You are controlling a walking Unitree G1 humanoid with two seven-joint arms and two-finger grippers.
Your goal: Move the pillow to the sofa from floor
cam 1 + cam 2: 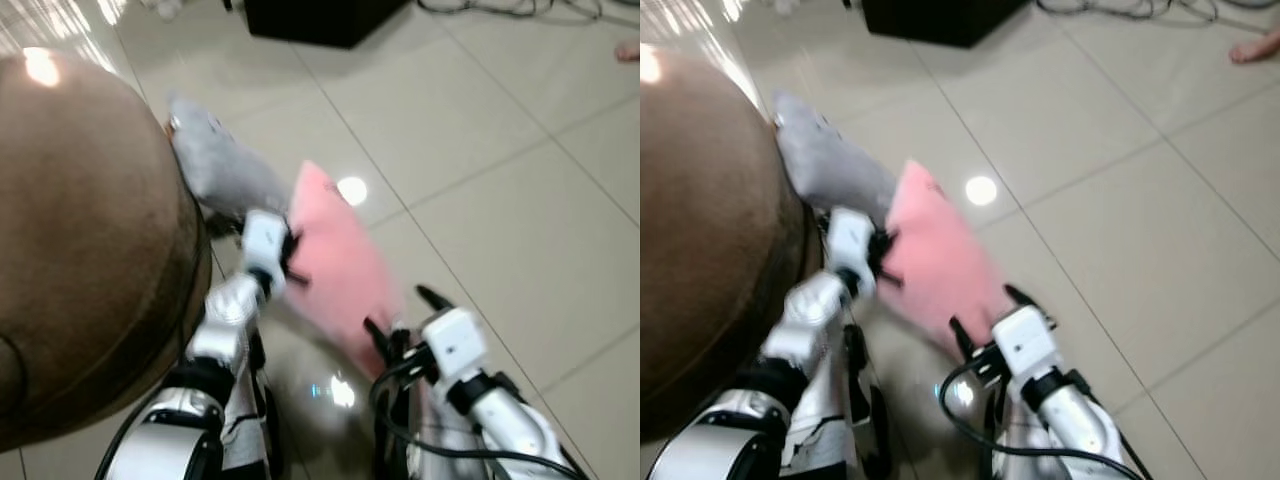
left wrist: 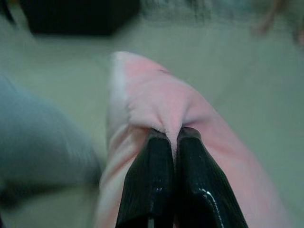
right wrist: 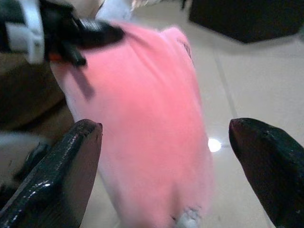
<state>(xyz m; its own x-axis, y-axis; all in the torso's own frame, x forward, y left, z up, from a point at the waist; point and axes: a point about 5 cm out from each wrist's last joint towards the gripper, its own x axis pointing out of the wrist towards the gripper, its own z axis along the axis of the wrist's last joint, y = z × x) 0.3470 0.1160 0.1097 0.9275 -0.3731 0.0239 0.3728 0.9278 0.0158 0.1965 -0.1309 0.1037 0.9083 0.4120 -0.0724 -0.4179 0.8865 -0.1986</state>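
The left tool (image 2: pixel 172 137) pinched the soft pink fabric pillow (image 1: pixel 335 255); the right tool (image 3: pixel 166 142) gaped wide. Next, probably, a swing toward nine o'clock onto the brown sofa (image 1: pixel 80 230).

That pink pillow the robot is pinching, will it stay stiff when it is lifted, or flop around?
Probably floppy: the pink pillow puckers into a fold where the left gripper pinches it shut. It looks light for its size, since that narrow pinch seems to hold one edge up. The open right gripper straddling the lower end may be needed to stop sagging.
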